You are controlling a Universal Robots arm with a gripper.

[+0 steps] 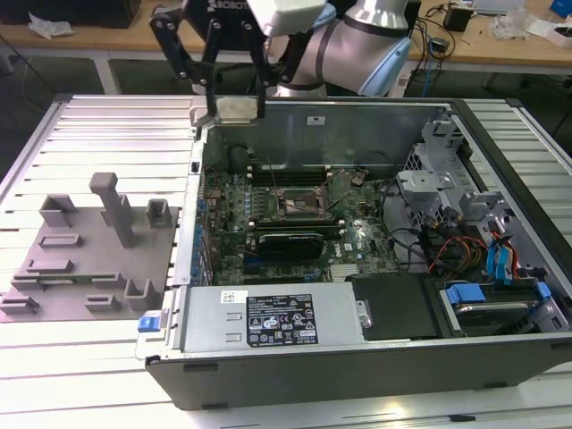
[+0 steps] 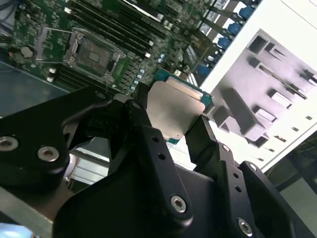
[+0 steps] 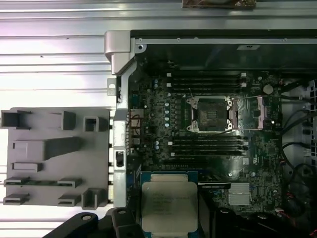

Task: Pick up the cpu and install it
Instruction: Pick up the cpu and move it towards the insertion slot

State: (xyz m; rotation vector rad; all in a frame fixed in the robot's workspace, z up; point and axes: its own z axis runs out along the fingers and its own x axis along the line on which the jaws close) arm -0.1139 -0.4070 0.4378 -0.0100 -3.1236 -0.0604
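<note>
Holding one cpu [image 1: 236, 108] by two opposite edges, the single end effector [image 1: 237, 117] hangs in the upper left of the exterior view, above the far corner rim of the one open computer case [image 1: 357, 362]. Its two fingers [image 2: 141, 124] are closed only as wide as the chip, and in the second wrist view we see the pale metal top between them.

At the exterior view's left we count one grey plate [image 1: 80, 268] with upright blocks. It lies on the slatted tabletop [image 1: 116, 125], just beside the case wall.

Inside the case we count one bare socket [image 1: 302, 205] near the middle of the board, well apart from the cpu. One long black card [image 1: 288, 243] lies just in front of it, and one labelled metal box [image 1: 273, 320] runs along the near edge. Memory slots [image 1: 290, 172] border the socket on two sides. Above the socket the room is open, while cables [image 1: 447, 248] crowd the exterior view's right side.
</note>
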